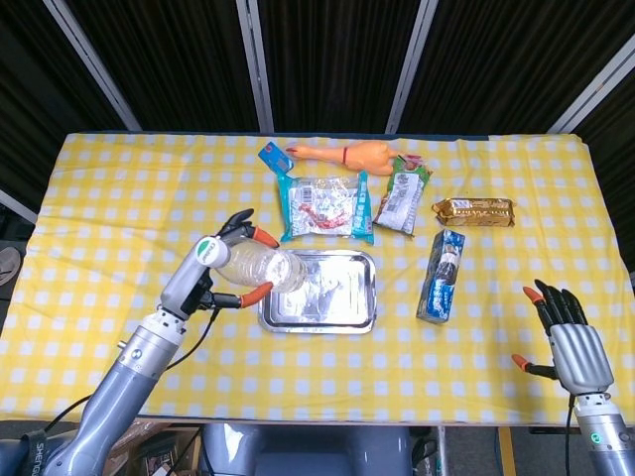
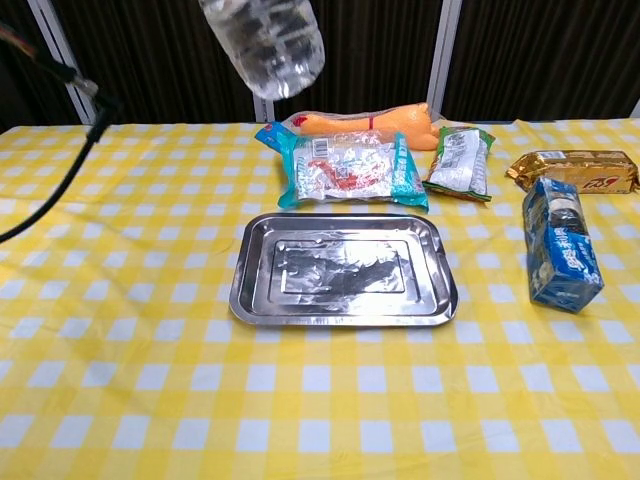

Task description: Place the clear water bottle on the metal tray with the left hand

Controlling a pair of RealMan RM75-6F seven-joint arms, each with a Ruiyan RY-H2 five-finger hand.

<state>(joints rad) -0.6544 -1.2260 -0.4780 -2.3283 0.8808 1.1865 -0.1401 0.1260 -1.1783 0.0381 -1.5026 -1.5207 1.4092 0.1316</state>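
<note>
A: What is the left hand [image 1: 220, 266] doing?

B: It grips the clear water bottle [image 1: 254, 266] near the cap end, fingers wrapped round it. In the head view the bottle is carried in the air, tilted, its base over the left edge of the metal tray [image 1: 327, 300].

A: So which step is this?

B: By the look of it, the carry is still under way. The next move calls for turning the bottle upright while keeping it gripped high in the air.

A: And the right hand [image 1: 571, 336]?

B: It holds nothing, fingers spread, at the desk [image 1: 119, 188] edge well away from the tray.

A: Does the chest view add anything?

B: It shows only the bottle's base high above the tray [image 2: 440, 300], with a clear gap beneath; neither hand appears there.
</note>
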